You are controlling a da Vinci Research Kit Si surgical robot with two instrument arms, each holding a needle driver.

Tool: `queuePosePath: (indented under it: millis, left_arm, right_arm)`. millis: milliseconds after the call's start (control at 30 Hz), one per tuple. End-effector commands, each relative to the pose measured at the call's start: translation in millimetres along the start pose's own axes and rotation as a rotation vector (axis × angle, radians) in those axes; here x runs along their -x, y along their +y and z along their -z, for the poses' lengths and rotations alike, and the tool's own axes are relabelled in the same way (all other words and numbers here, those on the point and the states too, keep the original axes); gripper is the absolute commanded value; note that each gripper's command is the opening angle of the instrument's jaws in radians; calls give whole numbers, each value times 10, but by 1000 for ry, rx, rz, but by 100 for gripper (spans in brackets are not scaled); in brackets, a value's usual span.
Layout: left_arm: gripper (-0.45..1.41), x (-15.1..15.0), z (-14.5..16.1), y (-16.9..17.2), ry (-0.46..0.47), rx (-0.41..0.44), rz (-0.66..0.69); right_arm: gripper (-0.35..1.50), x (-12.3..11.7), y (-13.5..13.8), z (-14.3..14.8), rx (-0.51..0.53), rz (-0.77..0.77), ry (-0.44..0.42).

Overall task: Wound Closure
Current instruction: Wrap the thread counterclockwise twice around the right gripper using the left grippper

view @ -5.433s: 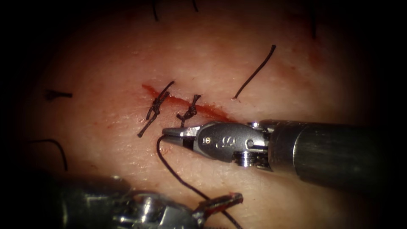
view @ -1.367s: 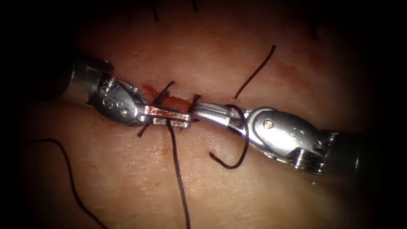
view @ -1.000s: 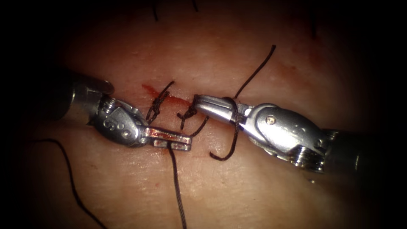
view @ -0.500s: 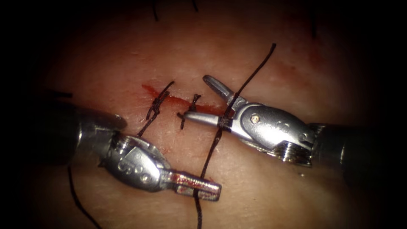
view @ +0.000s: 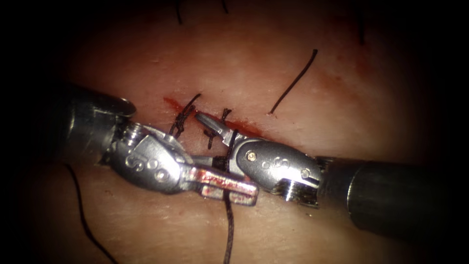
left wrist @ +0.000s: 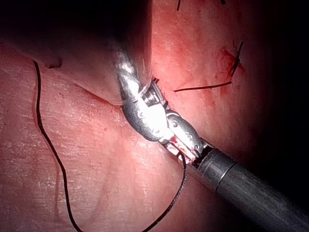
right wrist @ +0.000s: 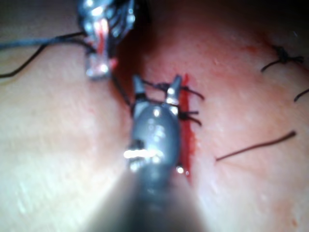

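The cut [view: 244, 128] runs as a red line across the tissue [view: 254, 68], with two dark knots [view: 180, 120] tied over its left part. My left tool [view: 248, 189] comes in from the left, its red-stained jaws shut on the thread [view: 228, 225], which hangs down from them. My right tool [view: 198, 138] comes in from the right with jaws open. One jaw lies over the cut beside the second knot [view: 216, 128]; the other reaches under the left tool. The thread crosses the right tool's jaw base [view: 229, 144]. In the right wrist view both open jaws [right wrist: 157, 89] straddle dark thread beside the cut [right wrist: 189, 140].
A loose cut end of thread [view: 293, 82] stands out of the tissue right of the cut. More thread [view: 80, 215] curves over the tissue at the lower left, and the same strand [left wrist: 46, 140] trails past the left tool [left wrist: 186, 147].
The right jaws have stayed open. The left tool carried the thread up toward the cut, and the right tool slid down-left, so the two tools now overlap.
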Motion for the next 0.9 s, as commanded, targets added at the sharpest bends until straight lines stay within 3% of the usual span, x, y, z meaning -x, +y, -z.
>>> queuePosePath:
  millis: [33, 167, 200, 233, 433, 600, 667, 767, 800, 900]
  left_arm:
    - [-45, 6, -3, 1, 2, -4, 7]
    - [-45, 8, 16, -17, -41, -53, 53]
    - [10, 11, 20, -20, -63, -80, 122]
    - [41, 16, 25, -23, -89, -117, 205]
    - [49, 24, 32, -18, -158, -184, 317]
    - [56, 19, 29, -16, -188, -214, 335]
    - [67, 14, 24, -16, -239, -244, 347]
    - [71, 9, 16, -13, -284, -253, 356]
    - [74, 0, 5, -8, -357, -271, 370]
    - [74, -12, -10, -3, -441, -271, 390]
  right_arm:
    - [111, 3, -6, -7, -21, 3, -7]
    - [110, 9, -9, -5, -62, 17, -24]
    - [110, 9, -9, -5, -65, 18, -23]
    - [108, 10, -9, -4, -66, 18, -22]
    - [106, 9, -8, -3, -67, 18, -22]
    - [106, 9, -9, -3, -67, 18, -22]
    - [105, 9, -8, -3, -67, 18, -22]
    - [105, 9, -8, -3, -67, 17, -22]
    - [103, 10, -7, -4, -69, 23, -21]
    - [103, 12, -5, -4, -66, 18, -22]
